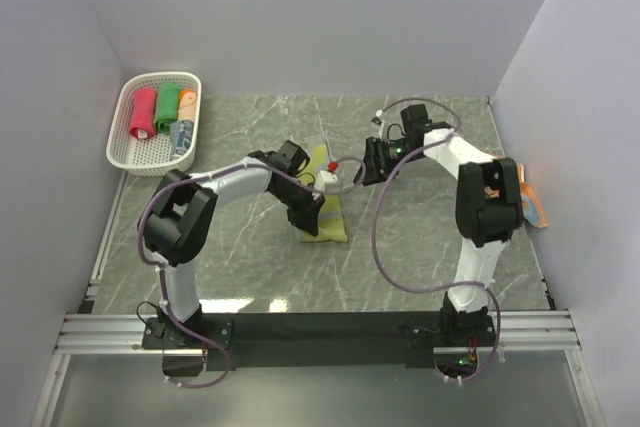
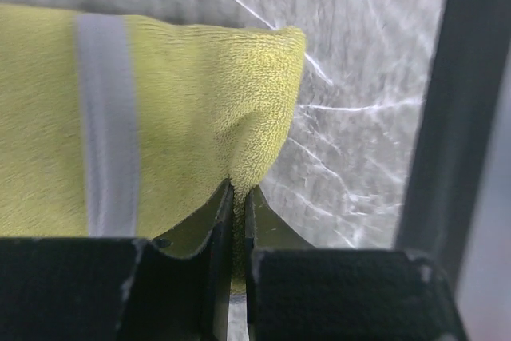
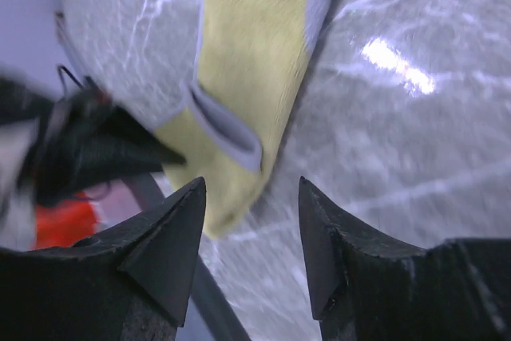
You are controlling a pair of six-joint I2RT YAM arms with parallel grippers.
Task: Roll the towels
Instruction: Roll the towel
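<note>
Your left gripper (image 2: pixel 238 197) pinches the edge of the yellow towel (image 2: pixel 184 117) tight. Your right gripper (image 3: pixel 251 197) is open and holds nothing. The towel lies right of the white basket (image 1: pixel 125 152), nearer you. Fold slowly and evenly so the roll starts straight.

From above, the left arm (image 1: pixel 240 182) hides part of the towel (image 1: pixel 333 230) from you. In your left wrist view it runs off the left edge. Your right wrist view is blurred. The right arm (image 1: pixel 487 202) half hides an orange cloth (image 1: pixel 537 207).
</note>
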